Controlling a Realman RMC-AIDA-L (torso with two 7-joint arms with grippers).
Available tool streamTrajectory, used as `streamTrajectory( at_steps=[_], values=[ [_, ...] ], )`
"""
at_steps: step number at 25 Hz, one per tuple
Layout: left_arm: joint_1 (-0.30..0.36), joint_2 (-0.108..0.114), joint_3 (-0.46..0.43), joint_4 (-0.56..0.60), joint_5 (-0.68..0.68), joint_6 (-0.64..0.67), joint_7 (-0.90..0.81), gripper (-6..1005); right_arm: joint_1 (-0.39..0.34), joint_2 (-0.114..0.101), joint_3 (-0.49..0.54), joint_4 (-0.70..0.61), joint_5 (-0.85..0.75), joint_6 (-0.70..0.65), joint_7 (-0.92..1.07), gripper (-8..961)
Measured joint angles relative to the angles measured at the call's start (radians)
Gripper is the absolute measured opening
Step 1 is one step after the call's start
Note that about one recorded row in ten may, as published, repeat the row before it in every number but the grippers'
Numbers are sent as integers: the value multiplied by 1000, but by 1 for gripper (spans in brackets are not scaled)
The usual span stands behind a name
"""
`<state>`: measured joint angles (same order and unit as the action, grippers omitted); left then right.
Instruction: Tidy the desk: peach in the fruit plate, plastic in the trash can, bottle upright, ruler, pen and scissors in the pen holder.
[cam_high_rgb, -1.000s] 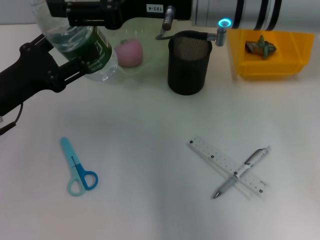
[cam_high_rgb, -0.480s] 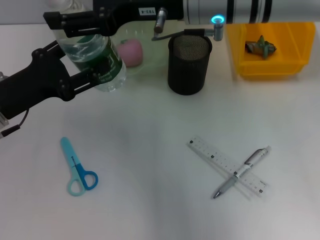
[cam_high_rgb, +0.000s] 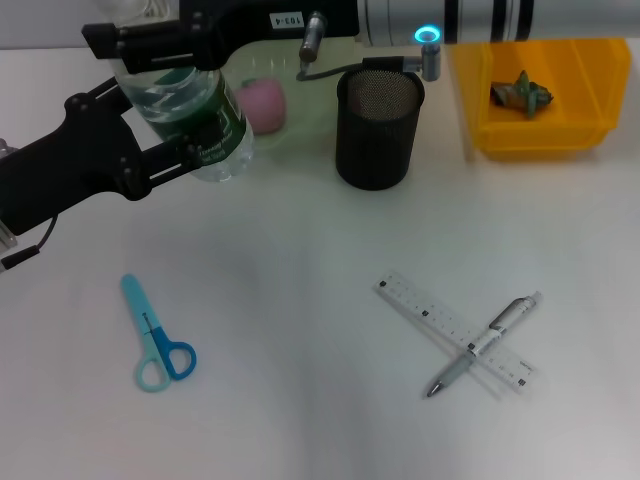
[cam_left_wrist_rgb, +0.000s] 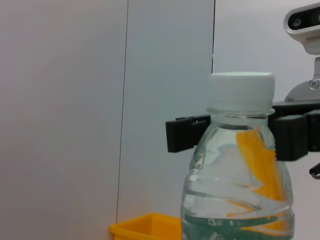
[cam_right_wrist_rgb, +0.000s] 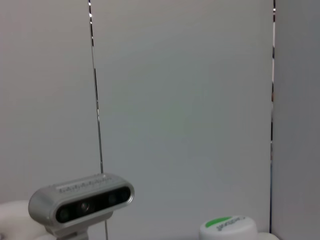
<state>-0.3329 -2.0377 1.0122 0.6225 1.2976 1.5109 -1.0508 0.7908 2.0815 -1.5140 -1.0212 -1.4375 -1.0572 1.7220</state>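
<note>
Presently I note both claws at the bottle (cam_high_rgb: 190, 120) beside the pen holder (cam_high_rgb: 377, 127), left claw (cam_high_rgb: 165, 130) holding the body, right claw (cam_high_rgb: 165, 45) open at the neck, apparently to stand it upright.

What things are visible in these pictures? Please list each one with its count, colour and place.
bottle: 1, clear with green label and white cap, held upright at the far left of the table.
peach: 1, pink, in the fruit plate.
fruit plate: 1, pale green, far side, beside the pen holder.
pen holder: 1, black mesh, far centre.
trash can: 1, yellow, far right.
plastic: 1 piece, green and brown, inside the trash can.
scissors: 1, blue, near left.
ruler: 1, clear, near right.
pen: 1, silver, lying across the ruler.
left gripper: 1, black, around the bottle.
right gripper: 1, black, at the bottle's neck.
</note>
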Motion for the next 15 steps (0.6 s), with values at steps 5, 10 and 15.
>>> streamTrajectory(
  at_steps=[5,10,15],
  values=[
    [-1,1,0,1,0,-1,0,771,0,0,-1,-1,-7,-2,3,783],
    [-11,0,0,1,19,-2,0,772,2,0,-2,0,-8,-2,-1,782],
    [-15,-4,-2,1,28,-2,-1,771,8,0,-3,0,-9,-3,-2,781]
  ],
)
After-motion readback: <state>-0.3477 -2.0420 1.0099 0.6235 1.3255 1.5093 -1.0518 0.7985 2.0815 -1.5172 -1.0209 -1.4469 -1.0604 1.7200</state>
